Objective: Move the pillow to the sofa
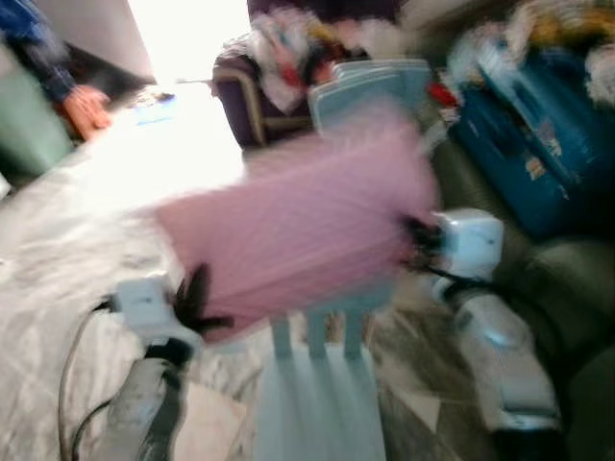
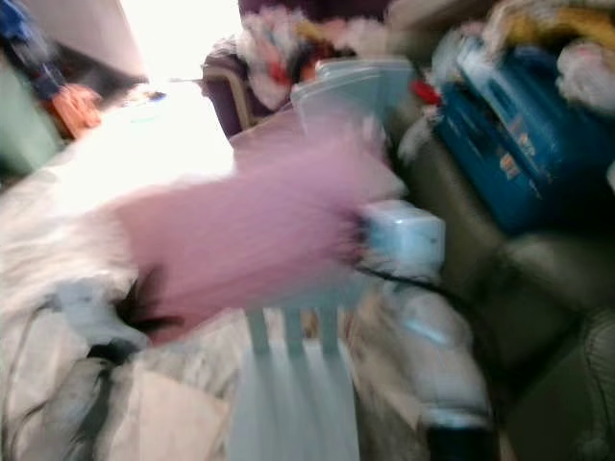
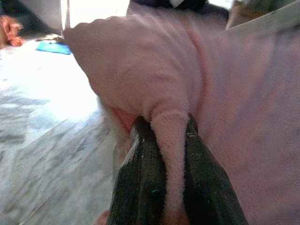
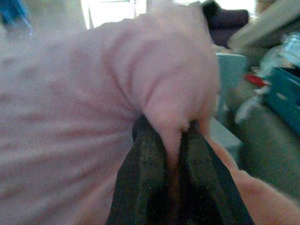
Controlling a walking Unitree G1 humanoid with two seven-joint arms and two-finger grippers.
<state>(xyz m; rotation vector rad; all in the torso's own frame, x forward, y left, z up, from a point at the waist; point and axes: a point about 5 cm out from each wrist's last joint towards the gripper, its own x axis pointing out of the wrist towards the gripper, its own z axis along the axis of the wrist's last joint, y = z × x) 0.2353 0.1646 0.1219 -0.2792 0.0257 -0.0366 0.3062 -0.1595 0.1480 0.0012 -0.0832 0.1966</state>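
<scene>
Left gripper (image 1: 197, 305) pinches the pink pillow (image 1: 298, 226) at its seven o'clock corner; right gripper (image 1: 415, 237) clamps the three o'clock edge, pillow stretched between them.

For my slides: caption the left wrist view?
Left pincer pinching a fold of the pink pillow.

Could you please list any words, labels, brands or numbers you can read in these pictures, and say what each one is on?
None can be read.
The blue box on the right carries pale markings, too blurred to read.
The pink pillow, pinched by the left gripper and the right gripper, shows no print.
</scene>
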